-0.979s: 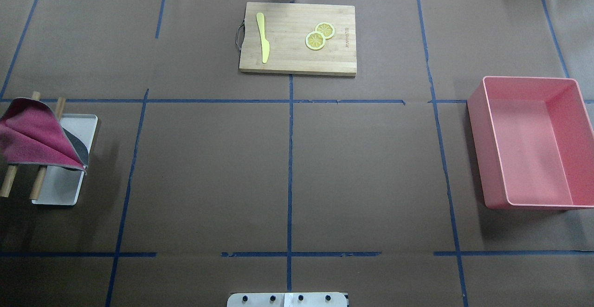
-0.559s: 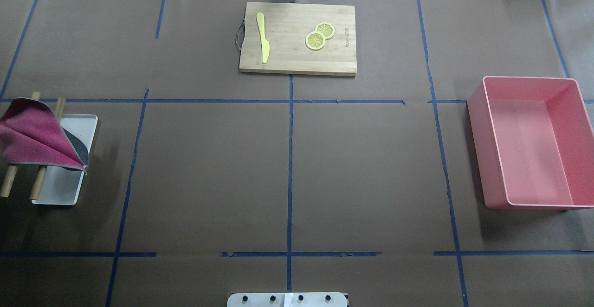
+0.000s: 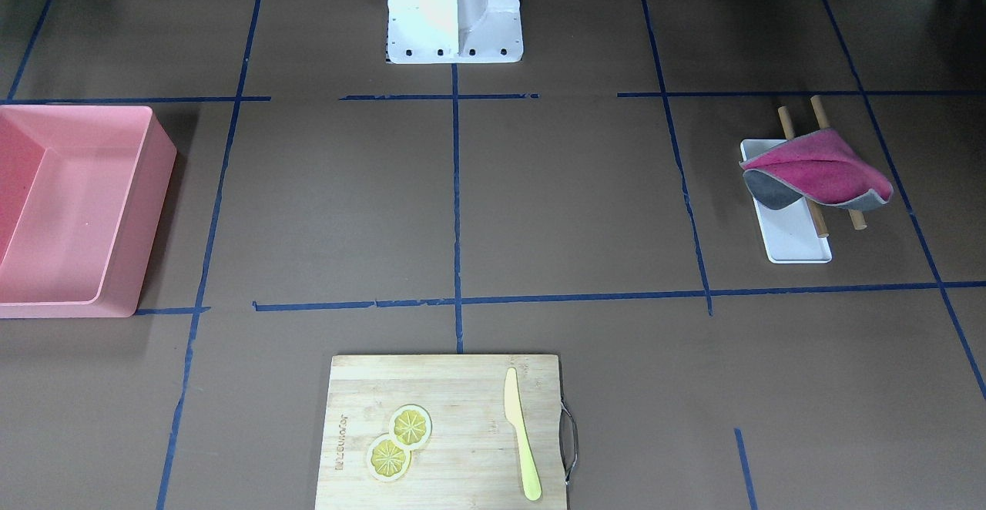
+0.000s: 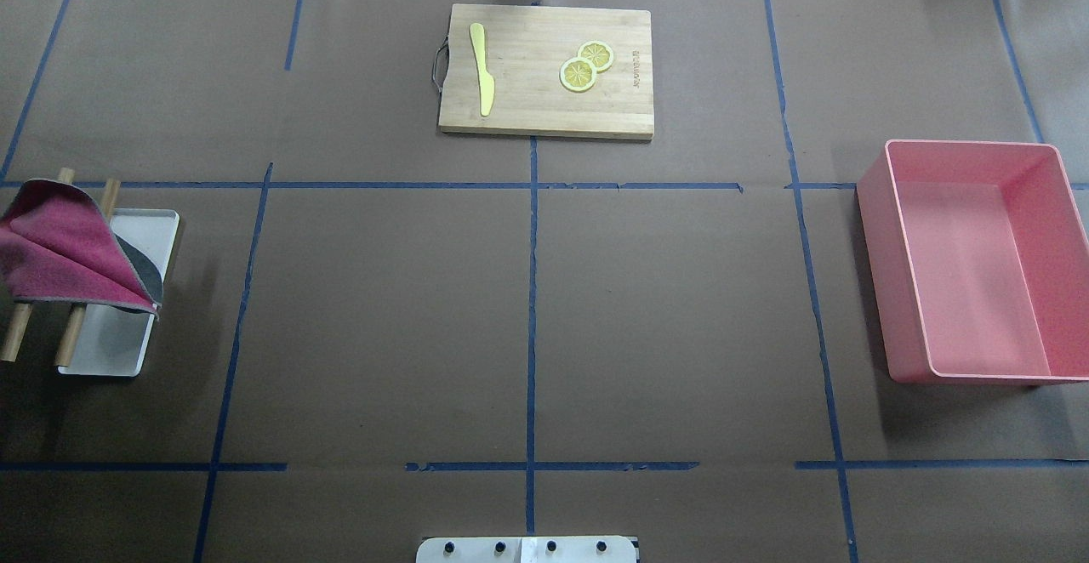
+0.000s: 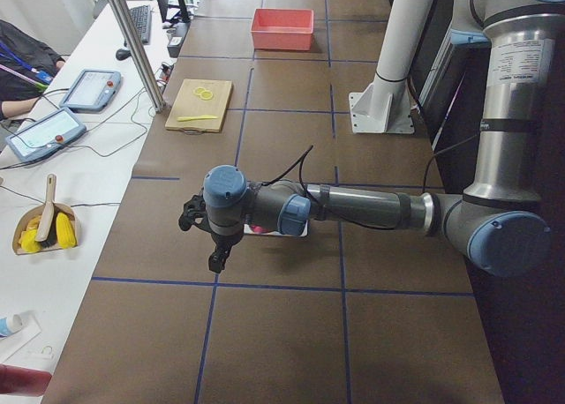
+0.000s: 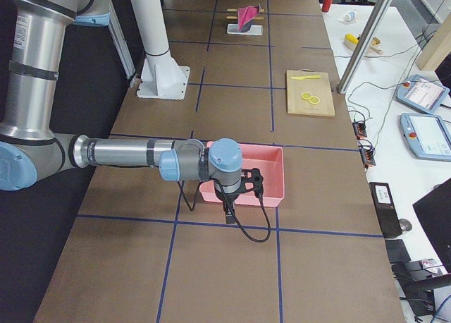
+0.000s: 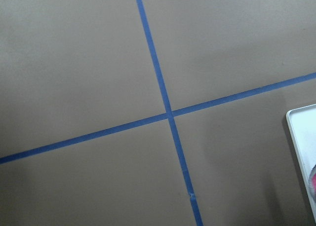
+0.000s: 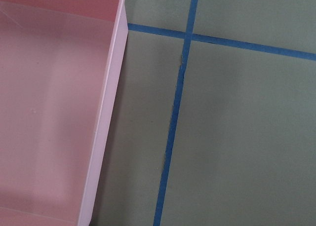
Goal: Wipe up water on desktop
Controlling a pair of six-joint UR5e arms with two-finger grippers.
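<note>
Left gripper (image 5: 214, 261): hangs pointing down over a tape crossing on the table (image 4: 383, 316); forearm stretched level from the shoulder; whether the jaws are apart or together cannot be told.
Right gripper (image 6: 229, 216): points down just beside the pink bin (image 4: 875, 274); jaw spacing likewise cannot be told.
Cloth (image 4: 64, 248): magenta, grey-backed, draped over two wooden dowels (image 4: 72, 335) above a white tray (image 4: 115, 338). It lies near the left gripper, back toward the robot's side. The dowels run away from the robot. Left arm far nearer.
Table: brown, blue-taped, spans every view; no water discernible.
Cutting board (image 4: 544, 112): far edge; holds a yellow knife (image 4: 482, 70) and lemon slices (image 4: 578, 76).
</note>
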